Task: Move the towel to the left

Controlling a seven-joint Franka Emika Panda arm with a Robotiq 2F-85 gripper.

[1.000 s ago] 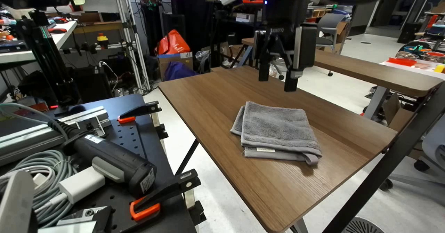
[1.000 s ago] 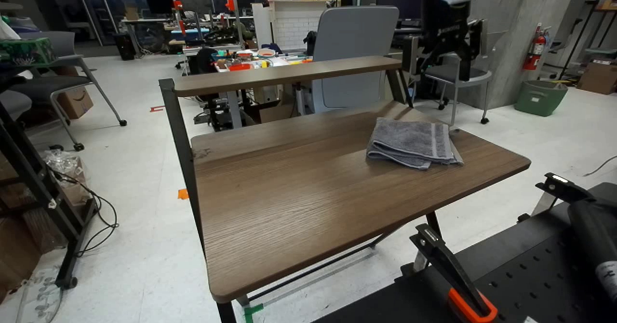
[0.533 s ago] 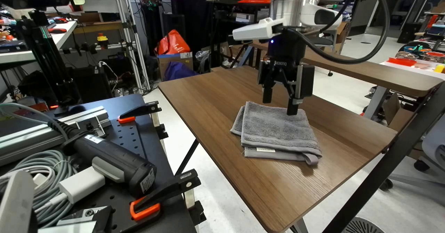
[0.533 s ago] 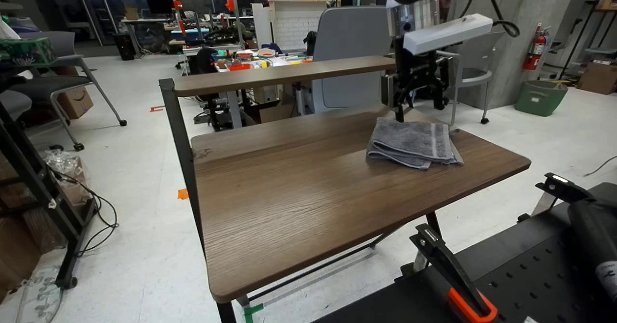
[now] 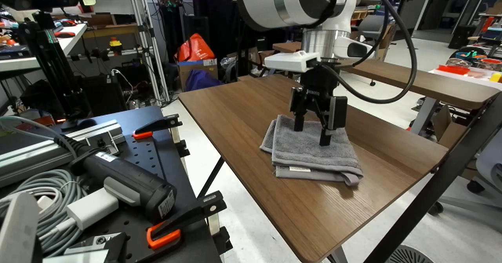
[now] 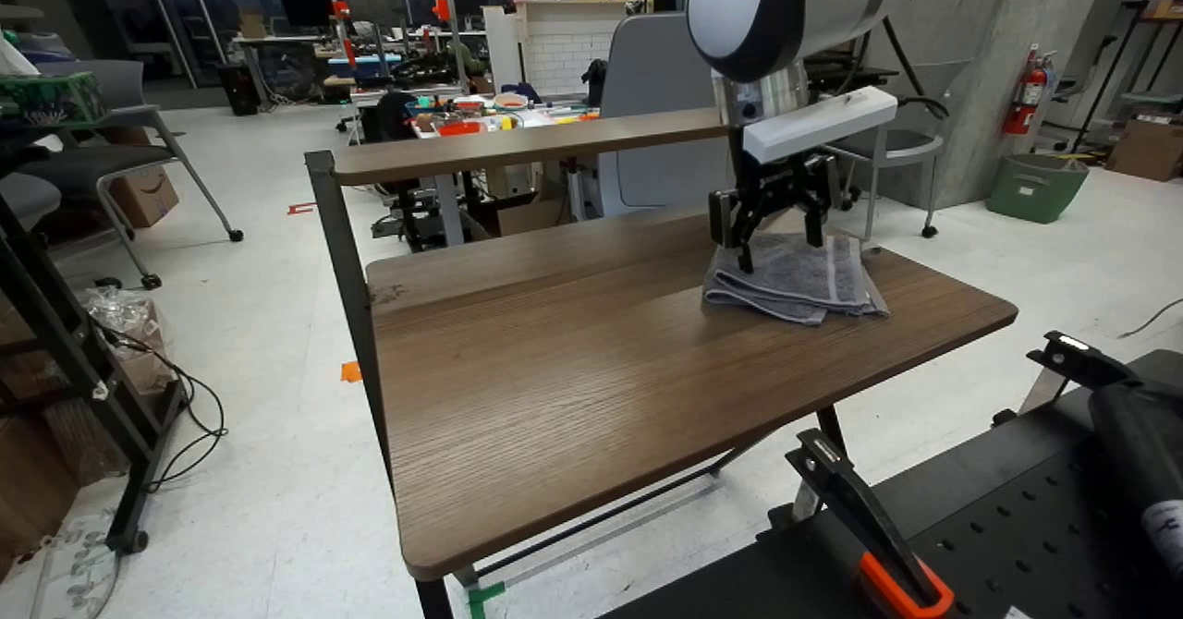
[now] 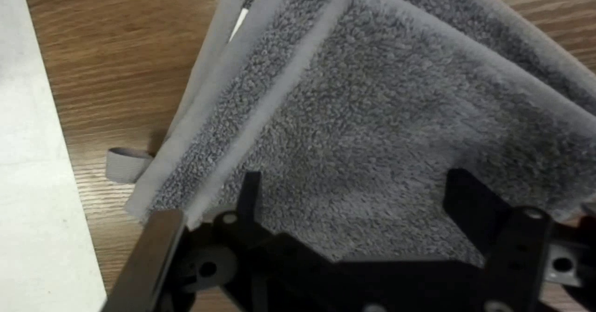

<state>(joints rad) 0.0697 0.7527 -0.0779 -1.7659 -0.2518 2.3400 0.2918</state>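
A folded grey towel [image 5: 310,157] lies flat on the brown wooden table [image 5: 235,102]. It also shows in an exterior view [image 6: 804,277] near the table's far right part. My gripper [image 5: 311,136] is open, pointing down over the towel, fingers apart with nothing between them. In an exterior view the gripper [image 6: 780,255] has its fingertips at or just above the towel's top; I cannot tell whether they touch. In the wrist view the towel [image 7: 372,107] fills most of the picture, and the open gripper [image 7: 355,174] has both fingers over it.
A raised wooden shelf [image 6: 536,146] runs along one long side of the table. A black workbench [image 5: 149,161] with orange clamps [image 5: 162,235], a black handheld tool [image 5: 121,176] and cables stands beside the table, across a gap of floor.
My gripper has come down from well above the table to the towel, staying open. The towel has not moved.
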